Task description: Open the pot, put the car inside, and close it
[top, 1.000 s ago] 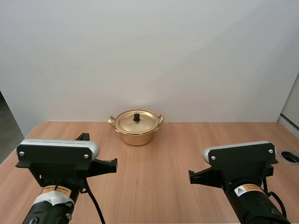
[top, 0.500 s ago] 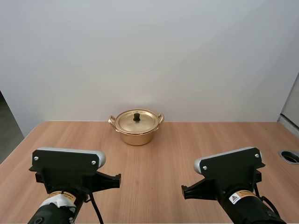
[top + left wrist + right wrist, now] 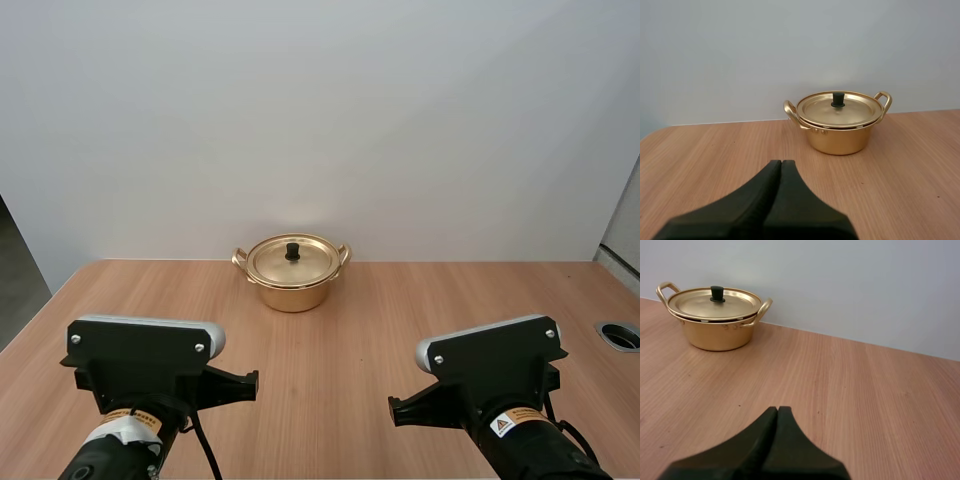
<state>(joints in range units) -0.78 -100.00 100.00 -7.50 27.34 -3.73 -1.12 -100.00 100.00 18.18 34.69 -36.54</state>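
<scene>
Golden pot [image 3: 292, 282] sat by the middle of the desk's [image 3: 420, 300] far edge, its lid [image 3: 292, 259] on. Left end effector [image 3: 781, 163] and right end effector [image 3: 777, 409] were both pressed together on nothing. They hung toward the desk's near edge, well apart from the pot ahead.

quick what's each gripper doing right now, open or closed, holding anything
Left gripper: closed, holding nothing.
Right gripper: closed, holding nothing.

Bare table [image 3: 400, 310] in front of pot [image 3: 292, 273]
</scene>
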